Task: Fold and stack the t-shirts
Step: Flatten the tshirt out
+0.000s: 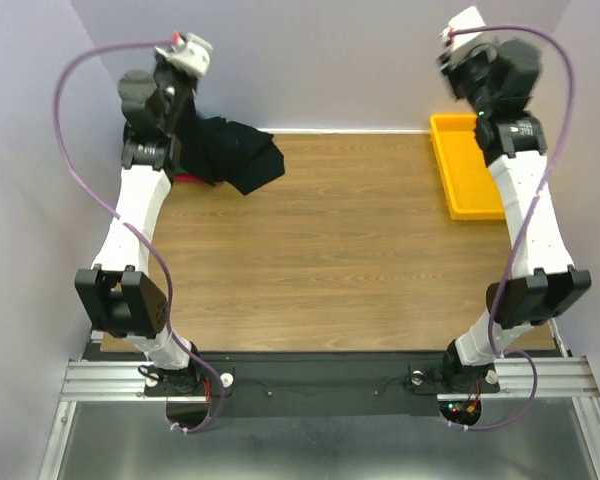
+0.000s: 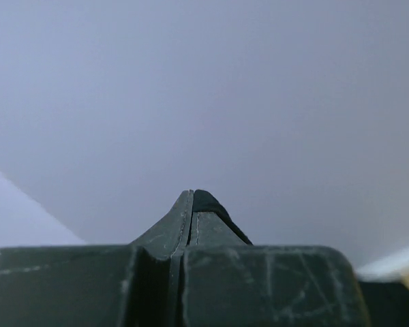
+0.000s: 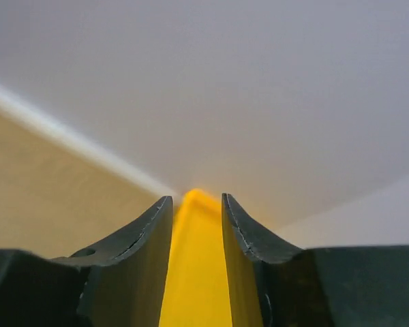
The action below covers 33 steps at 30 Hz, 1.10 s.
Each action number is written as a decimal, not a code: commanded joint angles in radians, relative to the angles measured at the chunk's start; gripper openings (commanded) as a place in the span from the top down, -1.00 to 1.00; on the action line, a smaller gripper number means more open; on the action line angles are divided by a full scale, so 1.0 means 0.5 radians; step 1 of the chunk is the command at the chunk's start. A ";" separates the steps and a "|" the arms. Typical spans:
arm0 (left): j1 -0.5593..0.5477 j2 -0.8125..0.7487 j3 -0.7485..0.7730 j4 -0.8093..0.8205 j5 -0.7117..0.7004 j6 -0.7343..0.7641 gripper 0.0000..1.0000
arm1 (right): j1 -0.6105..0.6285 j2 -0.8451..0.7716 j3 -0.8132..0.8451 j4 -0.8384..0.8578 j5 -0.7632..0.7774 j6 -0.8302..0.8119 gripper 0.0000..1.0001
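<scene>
A large black t-shirt (image 1: 235, 155) lies bunched at the table's far left, one part lifted up to my left gripper (image 1: 188, 112). In the left wrist view the gripper (image 2: 193, 193) is shut, with a sliver of black cloth (image 2: 215, 206) pinched at its tip, facing the bare wall. A bit of red cloth (image 1: 185, 178) shows under the black t-shirt. The grey-blue and green tees are hidden. My right gripper (image 1: 492, 85) is raised over the far right. It is open (image 3: 196, 199) and holds nothing.
A yellow plastic bin (image 1: 465, 170) stands at the far right edge of the wooden table (image 1: 330, 250) and shows between the right fingers (image 3: 194, 272). Walls close in the left, back and right.
</scene>
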 commanded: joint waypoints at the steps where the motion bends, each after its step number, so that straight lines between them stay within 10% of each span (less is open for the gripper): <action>1: -0.015 -0.250 -0.407 -0.387 0.589 0.112 1.00 | 0.015 0.175 -0.292 -0.624 -0.589 0.266 -0.09; 4: -0.127 -0.458 -0.509 -1.079 1.194 0.289 1.00 | 0.018 0.187 -0.495 -0.704 -0.700 0.361 -0.25; 10: -1.080 -0.655 -0.748 -2.788 1.293 1.148 1.00 | 0.018 0.291 -0.551 -0.805 -0.750 0.383 -0.30; 17: -1.524 -0.977 -1.196 -3.034 0.877 1.168 1.00 | 0.052 0.555 -0.324 -0.906 -0.829 0.438 -0.37; 22: -1.338 -1.029 -1.212 -2.925 0.704 0.981 1.00 | 0.242 0.770 -0.198 -0.995 -0.854 0.509 -0.36; 27: -0.505 -0.987 -1.267 -2.584 0.554 0.877 1.00 | 0.307 0.731 -0.378 -1.075 -0.775 0.405 -0.32; 33: -0.046 -0.503 -1.087 -2.068 0.523 0.374 1.00 | 0.264 0.381 -0.737 -1.198 -0.578 0.162 -0.33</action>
